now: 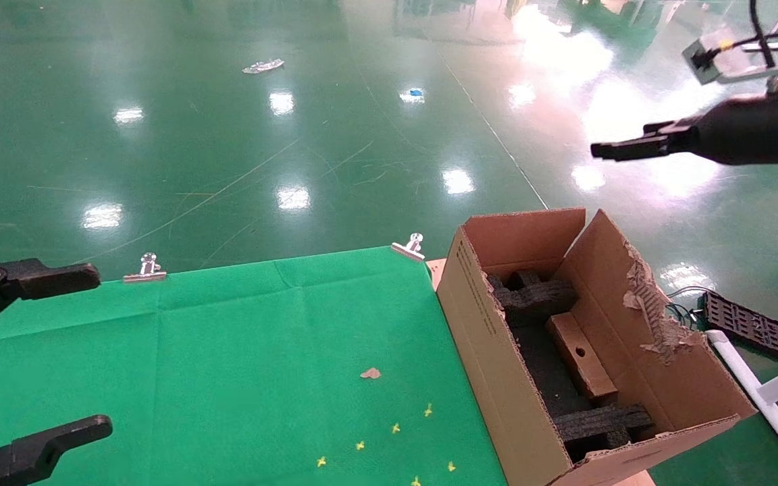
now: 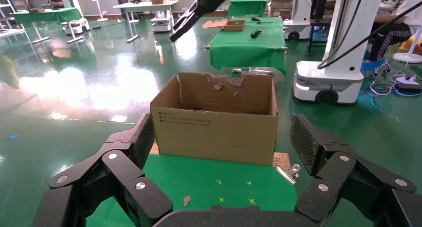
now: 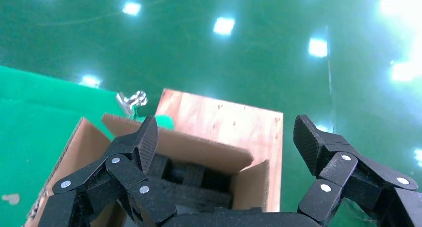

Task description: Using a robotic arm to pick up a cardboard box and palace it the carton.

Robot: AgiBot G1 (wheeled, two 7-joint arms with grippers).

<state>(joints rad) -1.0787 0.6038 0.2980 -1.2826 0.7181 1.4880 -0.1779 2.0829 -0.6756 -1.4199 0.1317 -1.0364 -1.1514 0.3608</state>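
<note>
Overhead, the right gripper [image 1: 598, 150] of the robotic arm [image 1: 747, 128] is held released and empty, at about one o'clock above the carton [image 1: 497, 351]. The cardboard box [image 1: 581, 356] is seen lying inside the carton between black foam pieces [image 1: 537, 297]. At nine o'clock, the left gripper [image 1: 95, 351] is spread wide over the green cloth [image 1: 227, 351].

Head camera downward, wrist cameras sharing carton [image 1: 497, 337]

Left claw [image 1: 31, 351] arm cut off at head view edge; carton [image 1: 497, 351] wall hides foam [image 1: 602, 422] partly.
</note>
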